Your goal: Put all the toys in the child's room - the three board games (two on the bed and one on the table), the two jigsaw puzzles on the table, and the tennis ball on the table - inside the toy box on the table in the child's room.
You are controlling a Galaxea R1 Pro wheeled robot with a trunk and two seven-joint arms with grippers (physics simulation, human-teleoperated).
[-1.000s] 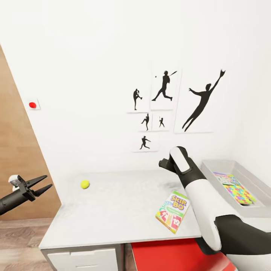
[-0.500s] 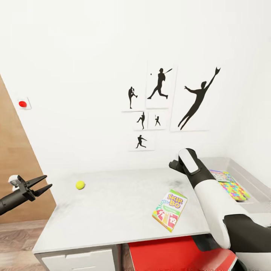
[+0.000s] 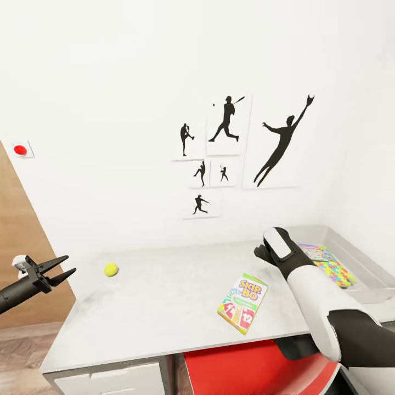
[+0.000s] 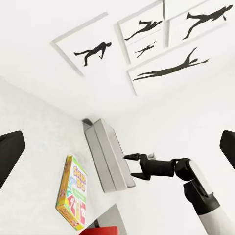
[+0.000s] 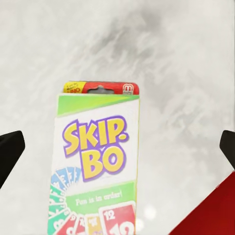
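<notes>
Two grippers hang spread and empty: the left gripper (image 3: 65, 266) beyond the table's (image 3: 164, 307) left end, well apart from the tennis ball (image 3: 111, 269) on the top, and the right gripper (image 4: 131, 166) over the desk just beside the toy box (image 3: 366, 265). The SKIP-BO board game (image 5: 95, 166) lies flat on the table, between the right fingertips' spread but not touched. Jigsaw puzzles (image 3: 329, 264) lie inside the toy box.
</notes>
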